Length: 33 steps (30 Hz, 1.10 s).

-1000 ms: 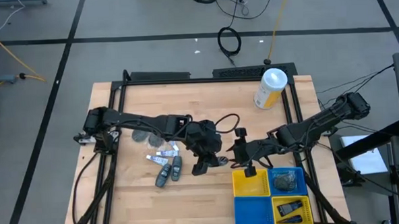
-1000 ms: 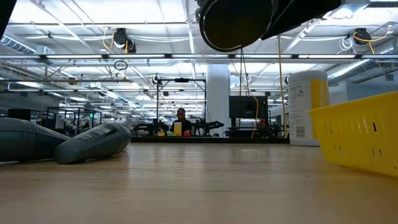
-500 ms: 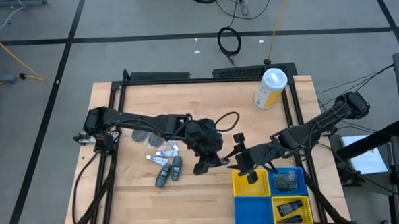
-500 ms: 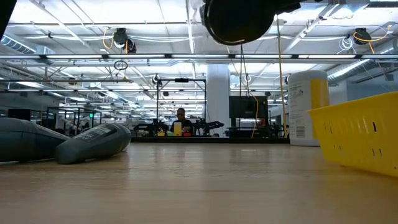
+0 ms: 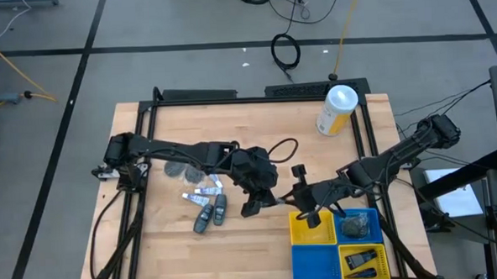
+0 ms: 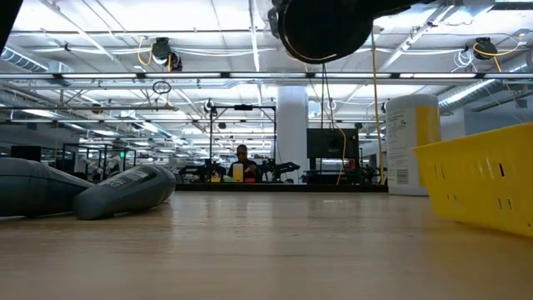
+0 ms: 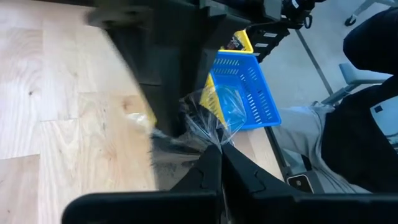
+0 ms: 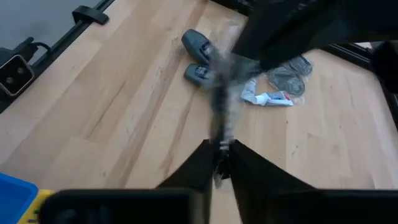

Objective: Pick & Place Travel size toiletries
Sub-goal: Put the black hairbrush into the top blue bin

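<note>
My left gripper point(image 5: 271, 202) and my right gripper point(image 5: 290, 202) meet tip to tip above the table's middle, just left of the basket. Both are shut on a piece in crinkled clear wrap point(image 7: 211, 121), which shows blurred in the right wrist view point(image 8: 221, 106). On the table's left lie two dark grey oblong pieces point(image 5: 211, 213), also in the low view point(image 6: 125, 190), small white tubes point(image 5: 202, 192) and greyish wrapped round pieces point(image 5: 183, 170). The yellow-and-blue basket point(image 5: 308, 259) holds a greyish round piece point(image 5: 357, 227) and a dark piece point(image 5: 363, 259). My left gripper pinches the clear wrap's bunched edge point(image 7: 214, 142) between its two fingers, coming roughly level from the table's left. The piece is lifted clear of the table. My right gripper pinches the other end of the same piece point(image 8: 219, 140), coming from the table's right. The spot is blurred.
A large white-and-yellow canister point(image 5: 337, 109) stands at the far right, also in the low view point(image 6: 412, 143). The basket's yellow wall point(image 6: 483, 183) is at the near right. A black frame point(image 5: 255, 95) rims the table. A person shows far back in the room point(image 6: 241, 162).
My right gripper has gone a little toward the table's near edge, closer to the basket, and has stayed by my left gripper's tips.
</note>
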Each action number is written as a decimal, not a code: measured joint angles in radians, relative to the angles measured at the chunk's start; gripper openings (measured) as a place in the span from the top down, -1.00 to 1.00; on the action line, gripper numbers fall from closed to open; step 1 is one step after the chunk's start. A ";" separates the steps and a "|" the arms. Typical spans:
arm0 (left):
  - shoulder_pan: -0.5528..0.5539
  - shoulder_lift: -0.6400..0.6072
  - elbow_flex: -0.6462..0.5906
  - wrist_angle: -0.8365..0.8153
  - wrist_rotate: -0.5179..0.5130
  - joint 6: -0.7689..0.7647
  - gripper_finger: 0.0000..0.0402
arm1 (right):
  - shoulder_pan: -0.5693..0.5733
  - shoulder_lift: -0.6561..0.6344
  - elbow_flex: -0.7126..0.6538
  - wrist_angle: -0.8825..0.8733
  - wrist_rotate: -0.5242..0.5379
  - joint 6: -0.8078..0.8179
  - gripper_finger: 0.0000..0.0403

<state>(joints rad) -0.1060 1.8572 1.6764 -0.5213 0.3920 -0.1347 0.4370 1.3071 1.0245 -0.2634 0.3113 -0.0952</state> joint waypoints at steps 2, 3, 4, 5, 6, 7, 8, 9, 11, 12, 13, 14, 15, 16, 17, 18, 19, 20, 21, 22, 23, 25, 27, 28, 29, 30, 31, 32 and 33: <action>0.003 0.000 0.000 0.000 0.001 0.001 1.00 | 0.001 0.000 0.000 -0.005 0.001 -0.003 0.91; 0.003 0.000 0.000 0.000 0.000 0.001 0.99 | 0.001 0.000 0.000 -0.006 0.000 -0.002 0.91; 0.003 0.000 0.000 -0.001 0.000 0.000 0.98 | 0.003 0.000 0.000 -0.005 -0.001 0.001 0.90; 0.002 0.000 0.000 -0.001 0.000 -0.004 0.97 | 0.004 0.000 0.000 -0.004 -0.001 0.002 0.89; 0.002 0.000 0.000 0.000 0.001 -0.007 0.96 | 0.004 0.000 0.000 -0.003 0.000 0.002 0.89; 0.002 0.000 0.000 0.000 0.001 -0.009 0.94 | 0.005 0.000 0.000 -0.003 0.001 0.003 0.90; 0.002 0.000 0.000 0.000 0.000 -0.009 0.92 | 0.005 0.000 0.000 -0.003 0.001 0.003 0.90; 0.002 0.000 0.000 0.000 0.000 -0.009 0.90 | 0.005 0.000 0.000 -0.003 0.001 0.003 0.90; 0.002 0.000 0.000 0.000 -0.008 -0.009 0.83 | 0.004 0.000 0.000 -0.003 0.001 0.002 0.90; 0.002 0.000 0.000 0.000 -0.017 -0.006 0.80 | 0.004 0.000 0.000 -0.003 0.001 0.002 0.90; 0.002 0.000 0.000 0.000 -0.025 -0.003 0.76 | 0.004 0.000 0.000 -0.004 0.001 0.002 0.90; 0.002 0.000 0.000 0.000 -0.029 0.003 0.72 | 0.004 0.000 0.000 -0.004 0.001 0.002 0.90; 0.002 0.000 0.000 0.000 -0.031 0.012 0.68 | 0.003 0.000 0.000 -0.005 0.001 0.002 0.90; 0.002 0.000 0.000 0.000 -0.034 0.023 0.64 | 0.003 0.000 0.000 -0.006 0.000 0.003 0.90; 0.002 0.000 0.000 0.000 -0.035 0.032 0.59 | 0.003 0.000 0.000 -0.010 0.000 0.004 0.90; 0.002 0.000 0.000 0.000 -0.034 0.042 0.55 | 0.004 0.000 0.000 -0.014 -0.001 0.008 0.90; 0.002 0.000 0.000 0.000 -0.033 0.051 0.50 | 0.004 0.000 0.000 -0.019 -0.001 0.013 0.90; 0.002 0.000 0.000 0.000 -0.028 0.059 0.46 | 0.003 0.000 0.000 -0.025 -0.001 0.020 0.90; 0.002 -0.003 0.000 -0.002 -0.026 0.063 0.41 | 0.003 0.000 0.000 -0.032 -0.001 0.027 0.90; 0.002 -0.005 0.000 -0.005 -0.026 0.061 0.36 | 0.003 0.000 0.000 -0.041 -0.001 0.031 0.90; 0.002 -0.007 0.000 -0.005 -0.026 0.053 0.31 | 0.003 0.000 0.000 -0.048 -0.001 0.035 0.90; 0.001 -0.019 0.000 -0.011 -0.026 0.046 0.21 | 0.003 0.000 0.000 -0.059 -0.001 0.050 0.90; 0.001 -0.028 0.000 -0.021 -0.026 0.036 0.12 | 0.006 -0.007 0.000 -0.074 -0.002 0.067 0.90; 0.001 -0.036 0.000 -0.029 -0.026 0.027 0.07 | 0.009 -0.012 0.000 -0.085 -0.001 0.079 0.90; 0.001 -0.045 0.000 -0.053 -0.027 0.020 0.04 | 0.014 -0.021 0.000 -0.106 -0.002 0.091 0.90; 0.001 -0.051 0.000 -0.078 -0.027 0.017 0.00 | 0.020 -0.030 0.000 -0.129 -0.001 0.110 0.90; 0.001 -0.058 0.000 -0.094 -0.033 0.012 -0.02 | 0.025 -0.041 0.000 -0.151 -0.002 0.133 0.90; 0.001 -0.063 0.000 -0.112 -0.049 0.009 -0.05 | 0.035 -0.051 0.000 -0.176 -0.002 0.159 0.90; 0.001 -0.068 0.000 -0.135 -0.068 0.009 -0.06 | 0.043 -0.063 0.000 -0.207 -0.002 0.187 0.90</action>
<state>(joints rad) -0.1051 1.7891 1.6764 -0.6566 0.3240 -0.1260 0.4804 1.2439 1.0245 -0.4703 0.3096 0.0922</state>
